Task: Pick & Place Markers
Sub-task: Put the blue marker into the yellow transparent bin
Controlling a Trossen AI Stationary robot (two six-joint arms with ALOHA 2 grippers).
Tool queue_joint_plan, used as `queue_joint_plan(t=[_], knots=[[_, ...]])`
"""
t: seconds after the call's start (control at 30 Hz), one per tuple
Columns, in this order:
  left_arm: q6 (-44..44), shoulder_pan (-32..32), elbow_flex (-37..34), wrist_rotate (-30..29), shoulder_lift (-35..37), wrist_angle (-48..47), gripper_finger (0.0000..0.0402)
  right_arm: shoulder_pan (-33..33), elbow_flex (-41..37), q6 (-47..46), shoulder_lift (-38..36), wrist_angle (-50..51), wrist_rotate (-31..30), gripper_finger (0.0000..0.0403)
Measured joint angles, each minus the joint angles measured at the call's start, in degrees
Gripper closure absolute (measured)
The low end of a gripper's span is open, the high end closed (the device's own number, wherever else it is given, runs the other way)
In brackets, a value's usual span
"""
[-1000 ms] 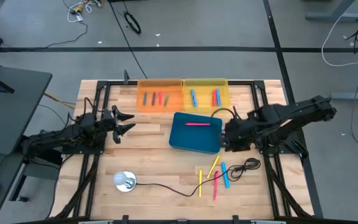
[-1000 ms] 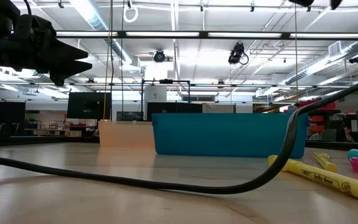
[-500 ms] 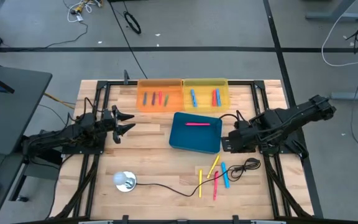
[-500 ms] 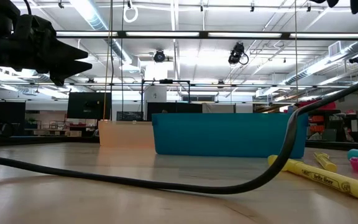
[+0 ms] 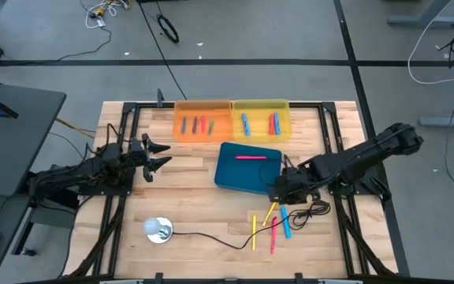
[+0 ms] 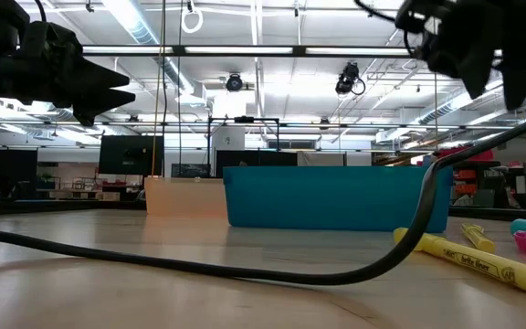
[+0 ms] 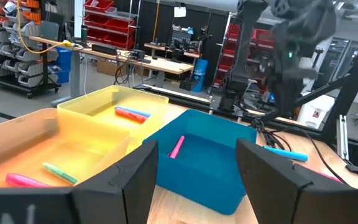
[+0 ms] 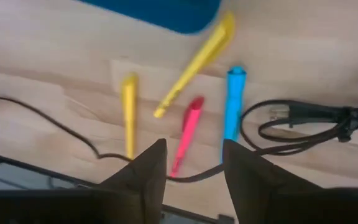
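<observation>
Low view: yellow marker (image 6: 482, 262) on worktop bears dark print along barrel, resembling "BIC brite liner"; only partly legible. No other readable text, numbers or signs in any view.

A wooden table (image 5: 187, 213) carries three bins: an orange bin (image 5: 202, 122) and a yellow bin (image 5: 260, 120) side by side at the far edge, and a blue bin (image 5: 247, 170) just in front of them. A black cable (image 5: 203, 235) runs across the near part from a round silver object (image 5: 158, 229). Beyond lie shelves with red bins (image 7: 104, 15).
</observation>
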State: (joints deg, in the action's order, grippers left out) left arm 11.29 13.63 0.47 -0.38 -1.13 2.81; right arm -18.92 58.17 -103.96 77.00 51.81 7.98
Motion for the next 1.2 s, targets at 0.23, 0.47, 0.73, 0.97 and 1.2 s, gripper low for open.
queue_joint_plan(t=[0.23, 0.47, 0.73, 0.97, 1.2], knots=[[0.0, 0.0, 0.0, 0.0, 0.0, 0.0, 0.0179, 0.0, -3.0, 1.2, 3.7, -0.9, 3.1, 0.0247], [0.0, 0.0, 0.0, 0.0, 0.0, 0.0, 0.0179, -0.3, -4.3, 1.4, 6.8, -2.9, 3.6, 0.0247], [0.0, 0.0, 0.0, 0.0, 0.0, 0.0, 0.0179, -0.6, -4.4, 2.5, 10.2, -4.6, 4.5, 0.0247], [0.0, 0.0, 0.0, 0.0, 0.0, 0.0, 0.0179, -1.6, -6.7, 2.2, 11.8, -8.6, 5.0, 0.0247], [0.0, 0.0, 0.0, 0.0, 0.0, 0.0, 0.0179, -1.9, -9.3, 2.0, 12.2, -11.2, 5.0, 0.0247]])
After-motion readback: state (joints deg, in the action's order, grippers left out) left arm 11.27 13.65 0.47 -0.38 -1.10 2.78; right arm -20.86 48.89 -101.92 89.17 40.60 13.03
